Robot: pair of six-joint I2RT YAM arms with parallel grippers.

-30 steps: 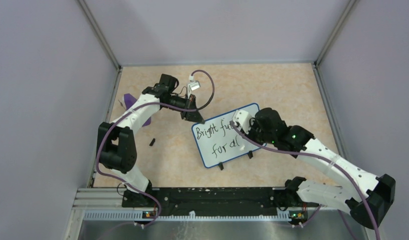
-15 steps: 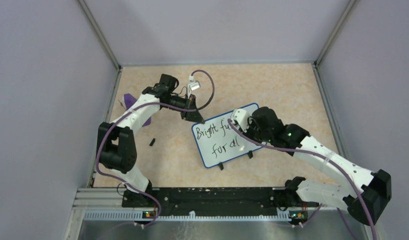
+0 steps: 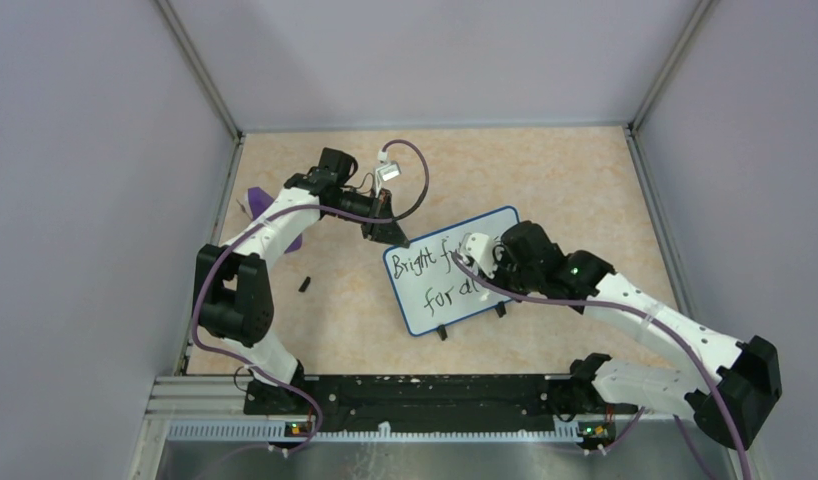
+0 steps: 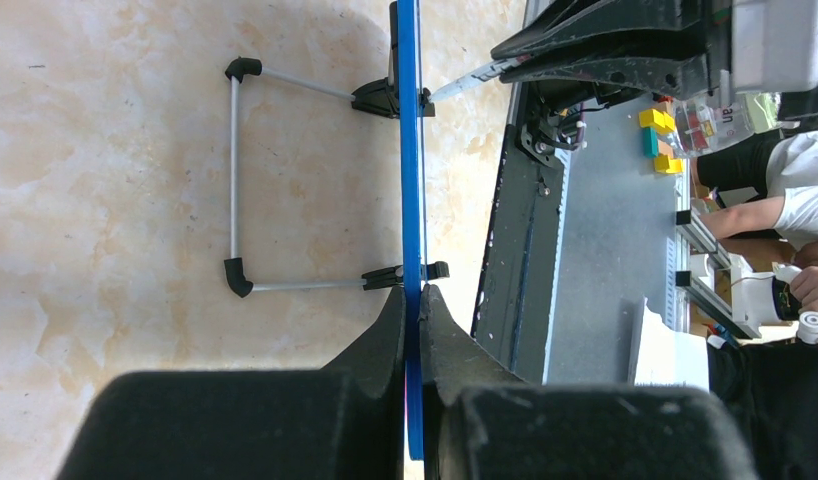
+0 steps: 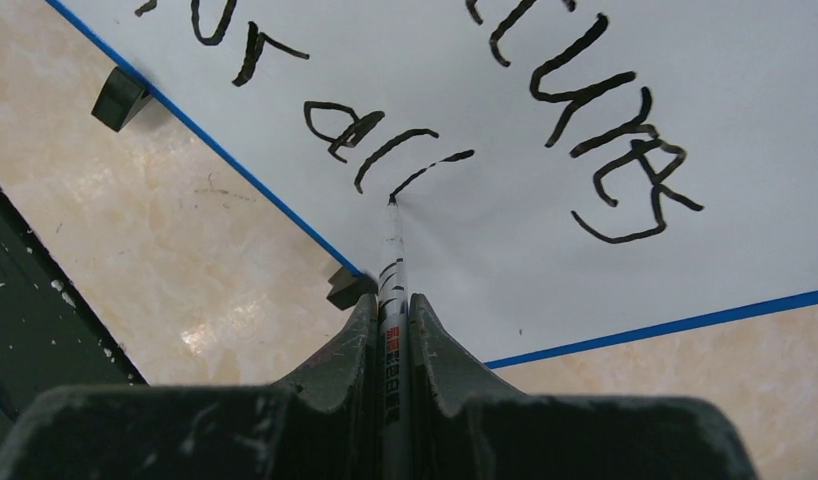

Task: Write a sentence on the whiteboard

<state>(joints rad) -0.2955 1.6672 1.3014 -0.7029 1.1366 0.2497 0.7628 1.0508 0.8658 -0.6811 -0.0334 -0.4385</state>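
Observation:
The whiteboard (image 3: 425, 290) stands tilted on its black feet at the table's middle, blue-framed. Its black lettering (image 3: 432, 262) shows "Bright f" above "for a", the rest hidden by my right arm. My left gripper (image 3: 388, 233) is shut on the board's upper left corner; the left wrist view shows the blue frame edge (image 4: 409, 150) clamped between the jaws (image 4: 412, 300). My right gripper (image 5: 390, 310) is shut on a marker (image 5: 391, 270) whose tip touches the board at the foot of the second "l" of "all" (image 5: 385, 145). The word "futures" (image 5: 605, 130) lies beyond it.
A purple wedge-shaped piece (image 3: 257, 200) lies by the left wall behind the left arm. A small black cap (image 3: 304, 284) lies on the table left of the board. Grey walls enclose the table; a black rail (image 3: 415, 395) runs along the near edge.
My right gripper with the marker has come down a little, covering more of the lettering. The left arm and the board have not moved.

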